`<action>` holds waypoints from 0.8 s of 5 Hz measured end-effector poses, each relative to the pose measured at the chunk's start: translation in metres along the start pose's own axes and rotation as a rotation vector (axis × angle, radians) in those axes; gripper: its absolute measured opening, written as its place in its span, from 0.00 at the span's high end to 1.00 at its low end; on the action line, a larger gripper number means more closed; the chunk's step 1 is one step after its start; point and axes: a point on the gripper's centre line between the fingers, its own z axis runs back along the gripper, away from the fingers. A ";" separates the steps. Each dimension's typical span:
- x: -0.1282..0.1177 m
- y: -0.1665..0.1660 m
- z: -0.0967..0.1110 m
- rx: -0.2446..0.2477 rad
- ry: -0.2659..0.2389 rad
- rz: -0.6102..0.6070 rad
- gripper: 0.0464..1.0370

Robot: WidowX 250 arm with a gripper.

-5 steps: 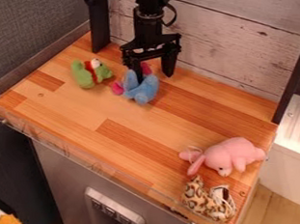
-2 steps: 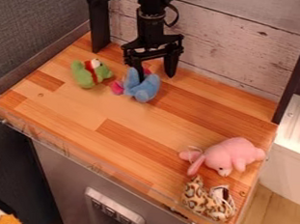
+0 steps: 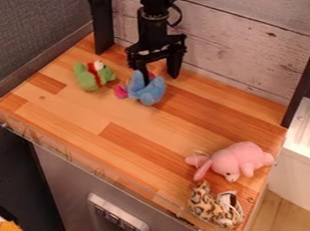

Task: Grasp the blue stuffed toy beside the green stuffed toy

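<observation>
The hand (image 3: 159,78), one in number, hangs at twelve o'clock on the bench (image 3: 84,113), as seen in the camera view, with its two fingers spread wide apart. One finger comes down against the blue soft toy (image 3: 146,90); the other stands clear of it, towards two o'clock from the toy, so the toy is not clamped between them.

Four soft toys lie on the bench, one of each kind. The single blue one, with magenta parts showing at its side and behind it, is at twelve o'clock. The single green toy (image 3: 87,79), with one red band and a white patch, lies between ten and eleven o'clock, just beside the blue one. The one pink toy (image 3: 240,158) lies at four o'clock, and the one leopard-print toy (image 3: 205,203) at five, near the bench's corner and just beside the pink toy.

Two black posts (image 3: 103,26) (image 3: 305,73) flank the bench, one at eleven o'clock and one at two. Behind it, at twelve, is one wall of pale wooden boards (image 3: 230,38).
</observation>
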 end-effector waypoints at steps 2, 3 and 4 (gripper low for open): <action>0.007 0.006 -0.003 0.016 0.017 0.008 0.72; 0.011 0.005 -0.001 0.017 0.016 -0.034 0.92; 0.012 0.005 -0.001 0.019 0.020 -0.095 0.99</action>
